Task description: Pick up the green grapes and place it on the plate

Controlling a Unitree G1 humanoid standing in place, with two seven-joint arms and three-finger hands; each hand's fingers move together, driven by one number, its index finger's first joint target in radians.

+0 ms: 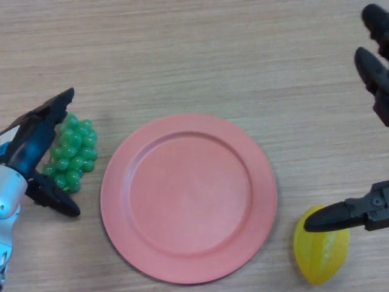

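Grapes point(73, 152) lie on the table just left of the plate point(188, 198), with the left hand point(37, 146) spread wide around them, not yet closed. Close gently low on the bunch (beads may slip), then lift clear of the plate's rim. Right hand point(371, 67) idles open, right of the plate.

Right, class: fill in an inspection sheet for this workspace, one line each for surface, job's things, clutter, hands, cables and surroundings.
Surface: wooden table.
Job's things: green grapes left of the pink plate, which holds nothing.
Clutter: yellow star fruit right of the plate.
Hands: left hand around the grapes, fingers either side, not yet closed; right hand open, high above the table.
Cables: nothing seen.
Surroundings: nothing seen.
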